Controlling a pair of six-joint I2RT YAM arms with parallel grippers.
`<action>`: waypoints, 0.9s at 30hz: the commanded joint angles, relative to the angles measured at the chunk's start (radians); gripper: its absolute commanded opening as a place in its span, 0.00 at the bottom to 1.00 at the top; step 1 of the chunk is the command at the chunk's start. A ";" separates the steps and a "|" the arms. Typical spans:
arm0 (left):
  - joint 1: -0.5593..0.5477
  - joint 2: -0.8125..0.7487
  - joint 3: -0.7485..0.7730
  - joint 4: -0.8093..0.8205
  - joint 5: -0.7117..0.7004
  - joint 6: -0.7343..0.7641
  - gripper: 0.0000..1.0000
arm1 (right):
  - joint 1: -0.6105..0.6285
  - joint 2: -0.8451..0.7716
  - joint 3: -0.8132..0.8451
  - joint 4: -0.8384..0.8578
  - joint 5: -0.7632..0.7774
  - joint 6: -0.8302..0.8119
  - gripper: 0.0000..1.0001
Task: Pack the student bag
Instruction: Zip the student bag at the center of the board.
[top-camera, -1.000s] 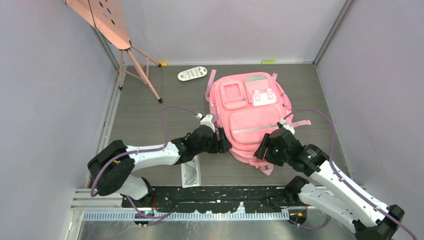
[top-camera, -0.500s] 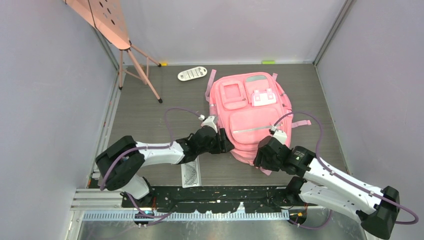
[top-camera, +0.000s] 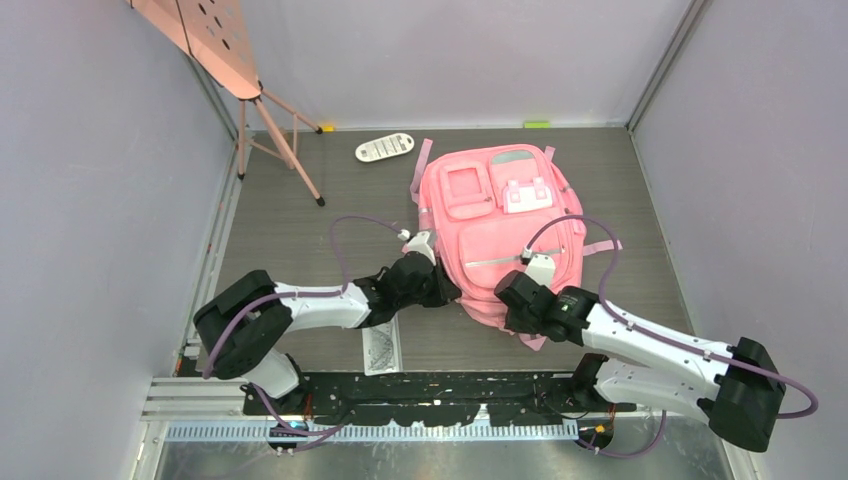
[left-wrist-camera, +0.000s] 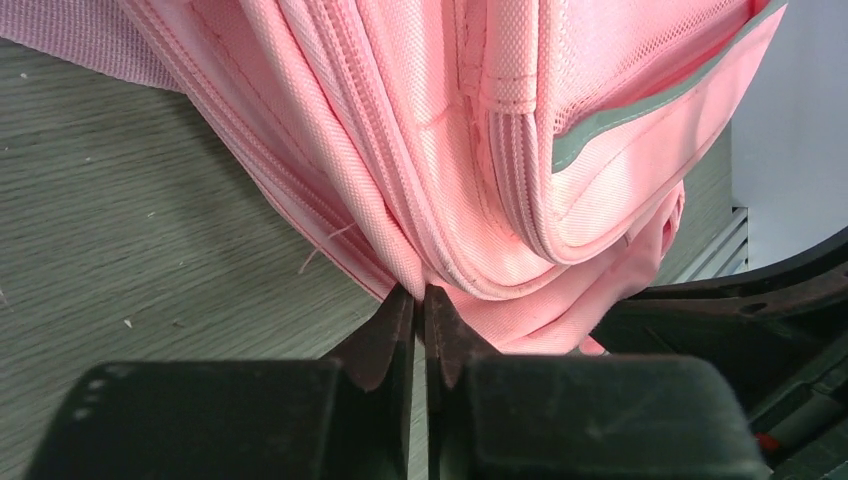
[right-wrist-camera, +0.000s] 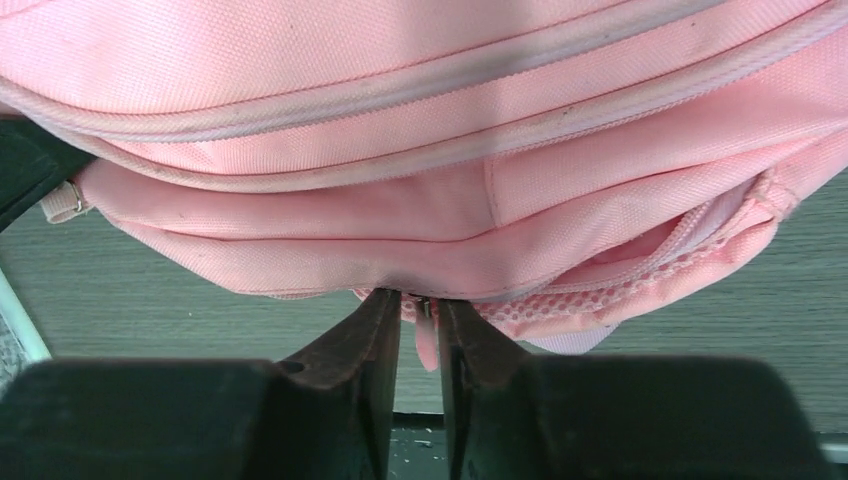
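Left gripper (left-wrist-camera: 412, 300) is seen with jaws almost together, only a thin slit left. Its tips are pressed on the stitched lower seam of the student bag (top-camera: 500, 215), and a fold of pink fabric appears to be nipped there. Right gripper (right-wrist-camera: 420, 305) is seen with jaws narrowed to a small gap. A small pink tab hanging from the bag's underside is caught between them, and the tips are tucked against the bag's bottom edge.

Both grippers are placed at the near end of the bag, left one at its near-left corner, right one near the middle of its near edge. That end looks raised a little off the table (top-camera: 300, 230) in both wrist views.

A grey trim (left-wrist-camera: 640, 115) along a pocket edge is shown in the left wrist view. A mesh pocket (right-wrist-camera: 600, 300) is shown at the bag's lower side in the right wrist view.

The bag is laid front side up, right of the table's middle, far end toward the back wall. Straps are spread at its sides.

A white remote-like item (top-camera: 385, 147) is lying near the bag's far-left corner, apart from it. A pink stand (top-camera: 270, 130) is set at the far left. A patterned strip (top-camera: 381, 345) is laid on the table under the left arm.
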 joint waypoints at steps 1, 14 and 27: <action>0.010 -0.052 0.023 -0.041 -0.087 0.057 0.00 | 0.006 0.035 0.042 -0.004 0.091 -0.021 0.21; 0.211 -0.229 -0.036 -0.200 -0.077 0.303 0.00 | 0.007 0.009 0.131 -0.190 0.141 -0.030 0.01; 0.438 -0.282 -0.007 -0.297 -0.119 0.551 0.00 | -0.011 0.104 0.143 -0.102 0.169 -0.081 0.00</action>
